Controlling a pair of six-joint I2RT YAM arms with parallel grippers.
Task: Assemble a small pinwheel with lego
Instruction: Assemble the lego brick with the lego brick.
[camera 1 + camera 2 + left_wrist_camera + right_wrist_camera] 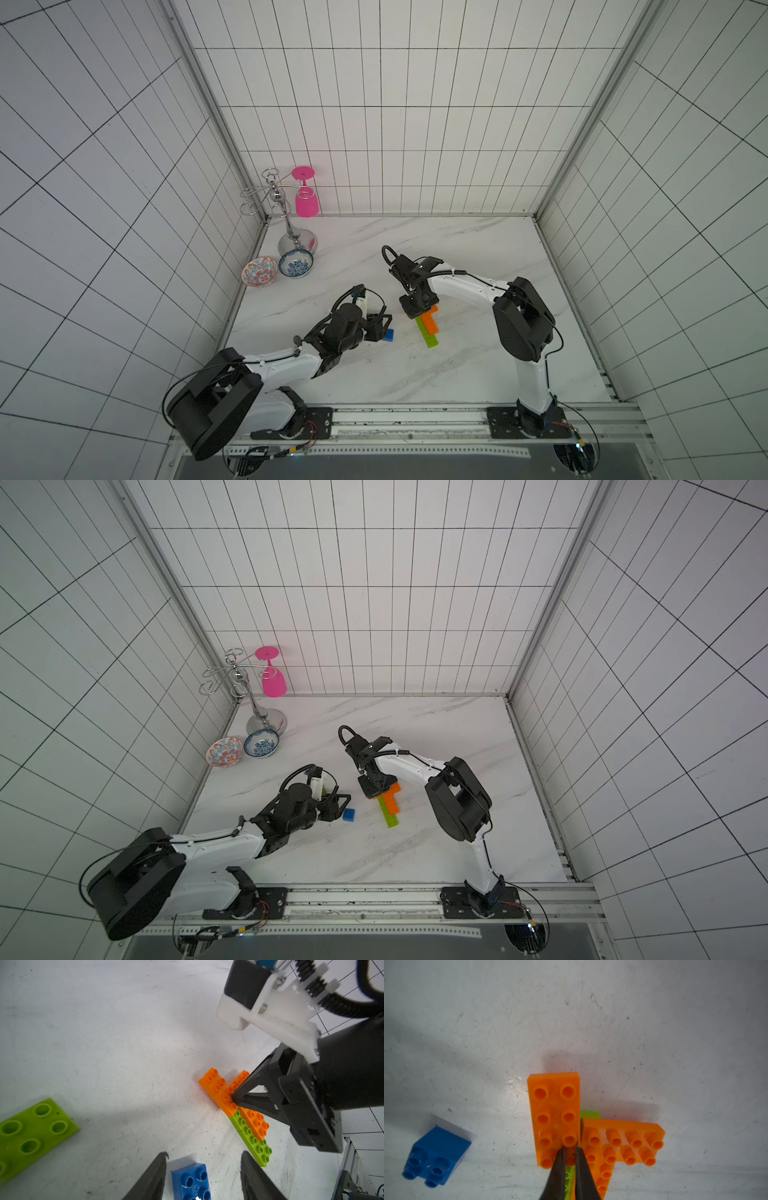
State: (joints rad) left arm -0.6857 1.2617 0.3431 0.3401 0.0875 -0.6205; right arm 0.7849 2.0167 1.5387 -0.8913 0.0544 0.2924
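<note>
The pinwheel (429, 328) is a joined cluster of orange lego (555, 1118) and lime-green lego (255, 1142) lying flat mid-table, seen in both top views (390, 806). My right gripper (570, 1148) is shut, its tips pressed down on a stud at the end of an orange brick; the left wrist view shows these tips (233, 1097) on the cluster. The blue square brick (389, 335) lies on the table left of the cluster. My left gripper (204, 1159) is open, a finger on either side of the blue brick (191, 1182) without touching it. A loose lime-green brick (31, 1132) lies nearby.
Two patterned bowls (259, 272) (296, 264) sit at the back left beside a chrome glass rack (297, 241) holding a pink glass (306, 203). Tiled walls close three sides. A metal rail (415, 415) runs along the front edge.
</note>
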